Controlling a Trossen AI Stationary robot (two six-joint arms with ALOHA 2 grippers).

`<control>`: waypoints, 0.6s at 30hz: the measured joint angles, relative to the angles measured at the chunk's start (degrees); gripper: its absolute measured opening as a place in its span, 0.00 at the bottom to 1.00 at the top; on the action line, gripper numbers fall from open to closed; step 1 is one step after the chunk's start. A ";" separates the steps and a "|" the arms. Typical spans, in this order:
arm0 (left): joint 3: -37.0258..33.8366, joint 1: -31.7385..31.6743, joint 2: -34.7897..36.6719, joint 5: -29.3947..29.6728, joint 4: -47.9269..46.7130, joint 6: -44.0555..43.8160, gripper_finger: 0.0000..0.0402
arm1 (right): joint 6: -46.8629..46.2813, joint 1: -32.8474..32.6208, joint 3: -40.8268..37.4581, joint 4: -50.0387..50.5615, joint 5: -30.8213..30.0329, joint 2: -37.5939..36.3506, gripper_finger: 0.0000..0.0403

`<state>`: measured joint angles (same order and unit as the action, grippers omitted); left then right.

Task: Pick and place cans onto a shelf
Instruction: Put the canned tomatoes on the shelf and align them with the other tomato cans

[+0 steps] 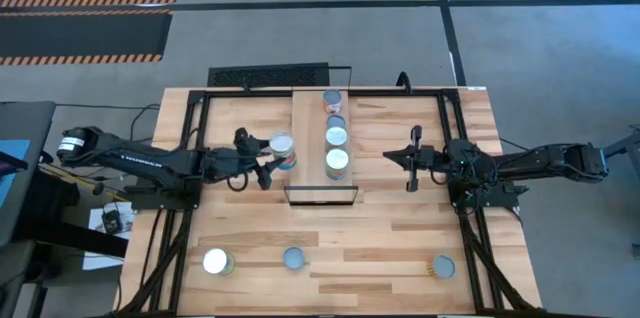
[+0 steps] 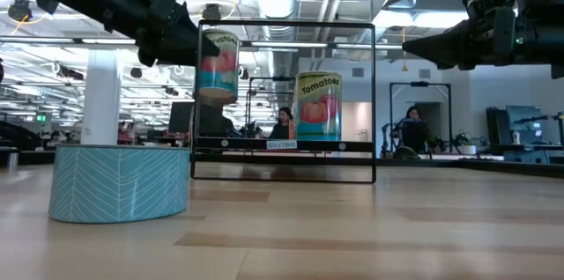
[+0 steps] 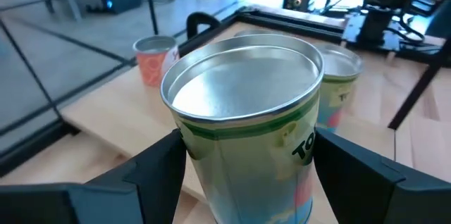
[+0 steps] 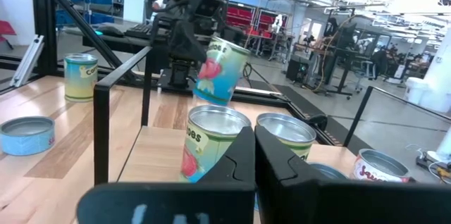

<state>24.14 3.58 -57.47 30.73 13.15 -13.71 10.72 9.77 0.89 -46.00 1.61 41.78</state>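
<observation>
My left gripper point(image 1: 274, 158) is shut on a tomato can point(image 1: 283, 148), held in the air just left of the shelf point(image 1: 305, 128). The shelf is a light-wood board in a thin black frame. The can shows tilted in the low view point(image 2: 218, 64) and in the right wrist view point(image 4: 218, 72). Several cans stand on their bases in a row on the shelf board, the nearest point(image 1: 338, 163) with a tomato label point(image 2: 318, 106). My right gripper point(image 1: 392, 155) is shut and empty to the right of the shelf, pointing at it. My left gripper pinches the can's side wall point(image 3: 204, 160), a little below the top rim, between its two fingers point(image 3: 151, 171). The fingers come level from the table's left, one on each side. The can is lifted clear of the table, silvery top up, slightly tilted.
Three cans stand on the table near its front edge: a white-topped one point(image 1: 217, 261), a low pale-blue tin point(image 1: 293, 257) that fills the low view's left point(image 2: 119, 183), and one at the right point(image 1: 442, 267). A black frame bar point(image 1: 320, 195) closes the shelf's near end.
</observation>
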 joint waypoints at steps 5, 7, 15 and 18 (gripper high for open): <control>-1.00 0.69 0.00 -0.76 1.96 4.21 0.66 | -0.15 -0.01 0.00 0.00 -0.04 0.00 0.03; -1.00 0.58 0.00 -2.39 2.06 6.15 0.66 | -0.15 0.01 0.00 -0.08 -0.04 0.00 0.03; -5.32 -0.41 -0.32 -8.82 10.96 15.13 0.66 | -0.22 0.00 0.00 -0.35 -0.07 -0.02 0.03; -10.11 -3.11 -1.18 -13.14 20.67 16.09 0.66 | -0.52 0.01 0.00 -0.47 -0.07 -0.02 0.03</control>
<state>14.02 0.47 -58.65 17.59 33.82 2.38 10.21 9.78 0.89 -46.47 1.54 41.76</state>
